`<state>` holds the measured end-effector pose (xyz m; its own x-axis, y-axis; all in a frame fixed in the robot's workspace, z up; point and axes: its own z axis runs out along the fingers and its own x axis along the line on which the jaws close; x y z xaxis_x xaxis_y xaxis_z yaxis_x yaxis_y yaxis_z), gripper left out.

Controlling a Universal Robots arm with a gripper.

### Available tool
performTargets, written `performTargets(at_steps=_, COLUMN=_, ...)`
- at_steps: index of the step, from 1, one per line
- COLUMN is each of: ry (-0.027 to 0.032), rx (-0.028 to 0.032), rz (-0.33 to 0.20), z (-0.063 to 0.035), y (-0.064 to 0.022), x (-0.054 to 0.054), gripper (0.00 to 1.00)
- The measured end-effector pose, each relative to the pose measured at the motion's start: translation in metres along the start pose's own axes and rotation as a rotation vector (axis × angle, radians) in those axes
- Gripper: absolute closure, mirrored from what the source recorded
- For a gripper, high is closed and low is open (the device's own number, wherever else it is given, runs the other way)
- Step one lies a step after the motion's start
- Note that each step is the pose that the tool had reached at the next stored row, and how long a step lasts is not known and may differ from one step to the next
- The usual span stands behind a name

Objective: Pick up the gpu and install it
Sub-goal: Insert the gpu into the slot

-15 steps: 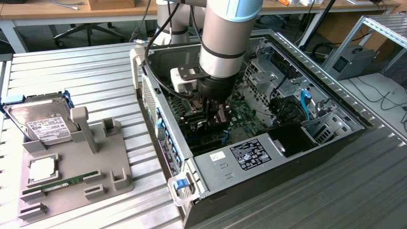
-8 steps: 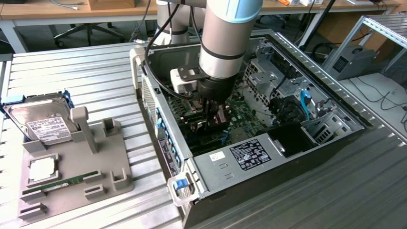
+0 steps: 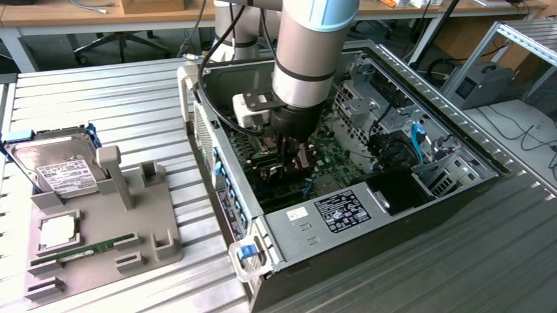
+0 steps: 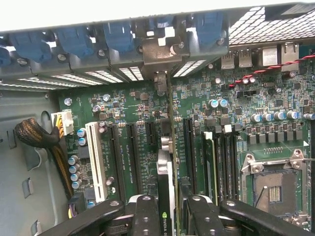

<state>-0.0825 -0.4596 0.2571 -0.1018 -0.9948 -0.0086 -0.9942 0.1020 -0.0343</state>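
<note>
Ribbed metal table (image 3: 113, 98), matt plastic tray (image 3: 161, 225), sheet-metal PC case (image 3: 296, 229), metal-bracketed gpu (image 4: 165, 196).

One open computer case (image 3: 348, 215). Inside the case: one gpu (image 4: 165, 184) and one end effector (image 4: 172, 214). Beside the case: one grey holder (image 3: 152, 228) carrying one hard drive (image 3: 54, 166), one memory stick (image 3: 83, 250) and one processor chip (image 3: 57, 233).

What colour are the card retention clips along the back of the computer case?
Blue. The retention clips show best in the wrist view.
</note>
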Motion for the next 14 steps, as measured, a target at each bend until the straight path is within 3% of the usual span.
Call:
performTargets(at_steps=5, ry=0.0, rx=0.001, rz=0.0, z=-0.001, y=0.0011, x=0.0, gripper=0.73)
performTargets(at_steps=6, ry=-0.0007, rx=0.0101, rz=0.0, z=-0.0011, y=0.0013, x=0.0, gripper=0.73)
performTargets(at_steps=7, ry=-0.0013, rx=0.0142, rz=0.0, z=-0.001, y=0.0012, x=0.0, gripper=0.73)
performTargets(at_steps=8, ry=-0.0016, rx=0.0144, rz=0.0, z=-0.0009, y=0.0012, x=0.0, gripper=0.73)
performTargets(at_steps=9, ry=-0.0014, rx=0.0143, rz=0.0, z=-0.001, y=0.0012, x=0.0, gripper=0.47)
performTargets(at_steps=11, ry=-0.0034, rx=0.0254, rz=-0.021, z=-0.0044, y=0.0011, x=0.0, gripper=0.47)
performTargets(at_steps=12, ry=-0.0044, rx=0.0281, rz=-0.034, z=-0.0088, y=0.0009, x=0.0, gripper=0.47)
performTargets(at_steps=14, ry=0.0003, rx=0.027, rz=-0.036, z=-0.0108, y=0.0008, x=0.0, gripper=0.47)
